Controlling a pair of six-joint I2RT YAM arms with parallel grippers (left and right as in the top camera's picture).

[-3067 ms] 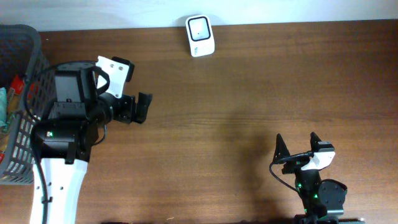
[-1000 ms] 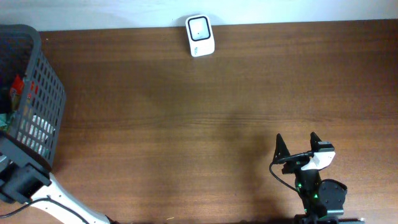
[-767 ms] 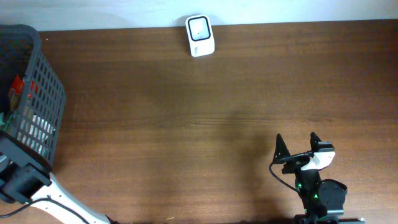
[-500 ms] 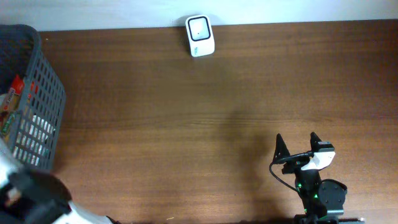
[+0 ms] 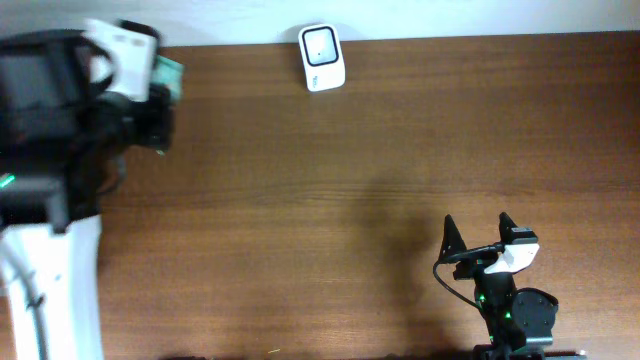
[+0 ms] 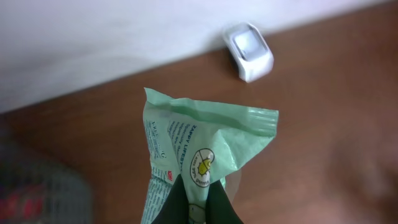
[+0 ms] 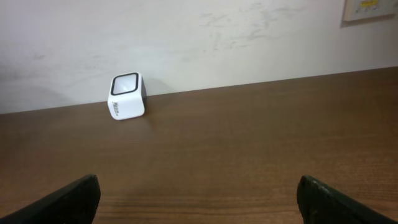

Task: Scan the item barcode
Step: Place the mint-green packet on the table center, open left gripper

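Since the green packet looks like light, soft film that crumples, the left gripper clamps tight on its near edge, holding it above the table, apart from the scanner; barcode apparently hidden.

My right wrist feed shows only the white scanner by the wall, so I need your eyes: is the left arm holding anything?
Observer: Yes, the left fingers are shut on a green packet.
Operator: Where is it relative to the scanner?
Observer: Overhead, the packet is left of the scanner and apart from it, near the far edge of the table.
Operator: Barcode showing?
Observer: None I can make out; the left wrist view shows small print and a round logo.
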